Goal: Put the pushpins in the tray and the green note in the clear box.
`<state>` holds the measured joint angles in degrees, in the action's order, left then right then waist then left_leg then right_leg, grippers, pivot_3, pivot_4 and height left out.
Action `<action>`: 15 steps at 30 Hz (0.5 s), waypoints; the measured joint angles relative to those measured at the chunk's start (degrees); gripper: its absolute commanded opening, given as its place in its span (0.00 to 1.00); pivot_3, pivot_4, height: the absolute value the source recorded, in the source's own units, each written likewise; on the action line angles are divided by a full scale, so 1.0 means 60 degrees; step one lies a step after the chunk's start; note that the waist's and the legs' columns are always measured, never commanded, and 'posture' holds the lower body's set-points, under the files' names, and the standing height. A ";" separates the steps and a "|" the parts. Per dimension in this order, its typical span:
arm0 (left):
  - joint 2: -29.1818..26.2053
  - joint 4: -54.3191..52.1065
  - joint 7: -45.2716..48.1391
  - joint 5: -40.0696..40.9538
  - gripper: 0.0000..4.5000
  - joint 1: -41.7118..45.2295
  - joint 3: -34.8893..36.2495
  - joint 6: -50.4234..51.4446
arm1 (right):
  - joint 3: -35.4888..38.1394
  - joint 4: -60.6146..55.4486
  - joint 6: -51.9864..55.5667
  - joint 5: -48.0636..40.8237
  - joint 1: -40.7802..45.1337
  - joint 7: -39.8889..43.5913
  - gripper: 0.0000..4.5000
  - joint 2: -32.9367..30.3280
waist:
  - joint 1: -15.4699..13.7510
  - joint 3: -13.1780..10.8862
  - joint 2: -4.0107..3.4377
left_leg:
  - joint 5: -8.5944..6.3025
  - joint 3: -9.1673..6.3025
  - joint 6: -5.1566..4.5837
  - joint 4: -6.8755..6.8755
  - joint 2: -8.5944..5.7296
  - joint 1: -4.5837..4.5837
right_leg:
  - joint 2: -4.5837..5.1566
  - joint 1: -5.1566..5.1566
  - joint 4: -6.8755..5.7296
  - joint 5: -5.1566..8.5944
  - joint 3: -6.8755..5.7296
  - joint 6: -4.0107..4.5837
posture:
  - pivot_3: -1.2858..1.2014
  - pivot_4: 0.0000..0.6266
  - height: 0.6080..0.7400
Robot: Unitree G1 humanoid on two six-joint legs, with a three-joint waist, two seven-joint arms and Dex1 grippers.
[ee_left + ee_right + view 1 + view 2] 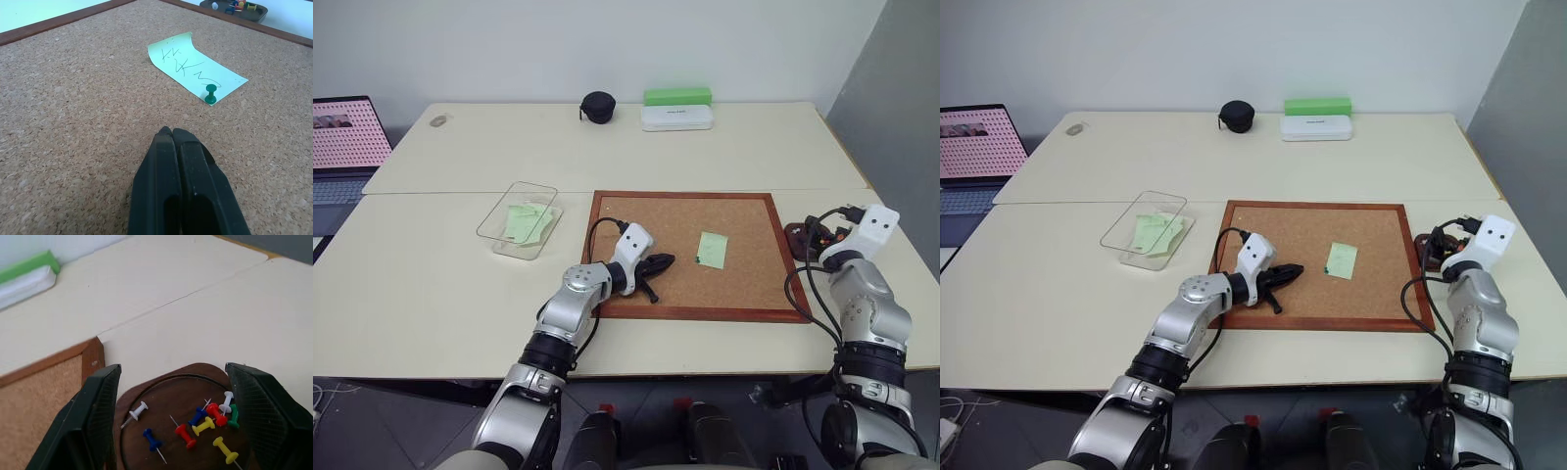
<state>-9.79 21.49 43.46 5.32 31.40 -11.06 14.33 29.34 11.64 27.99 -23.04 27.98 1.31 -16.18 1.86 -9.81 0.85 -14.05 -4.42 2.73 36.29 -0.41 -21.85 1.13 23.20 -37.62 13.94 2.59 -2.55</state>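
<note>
One green note [195, 68] lies on the cork board [685, 294], held by a green pushpin [211, 94] at its near corner. My left gripper [168, 133] is shut and empty, low over the cork a short way from that pin. The dark brown tray [161, 399] sits on the table just past the board's right edge and holds several coloured pushpins [205, 423]. My right gripper [172, 377] hovers over the tray, open, one finger on each side and nothing between them. The clear box [499, 217] stands left of the board with pale green paper inside.
At the table's far side are a white oblong case [677, 117], a bright green box [677, 96] behind it and a black round pouch [598, 106]. A laptop [342, 147] sits at the far left. The table drops off close to the right of the tray.
</note>
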 measured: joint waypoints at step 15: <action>0.0009 0.0153 0.0028 0.0000 0.00 0.0062 -0.0047 -0.0157 | 0.0706 -0.0115 0.0503 -0.1324 0.0329 -0.0503 0.80 0.0233 | 0.0003 0.0009 -0.0015 | 0.0000 0.0001 -0.0001 0.0000 -0.0001 -0.0001 | 0.0000 0.0000 0.0000 0.0000 0.0000 -0.0001 | 0.52 0.24 1.00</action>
<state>-9.74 22.41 43.63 5.32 31.77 -11.34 13.38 33.58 10.95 31.01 -30.98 29.96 -1.71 -14.78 1.87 -9.76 0.76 -14.05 -4.42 2.72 36.29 -0.41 -21.86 1.12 23.20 -37.62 13.94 2.59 -2.56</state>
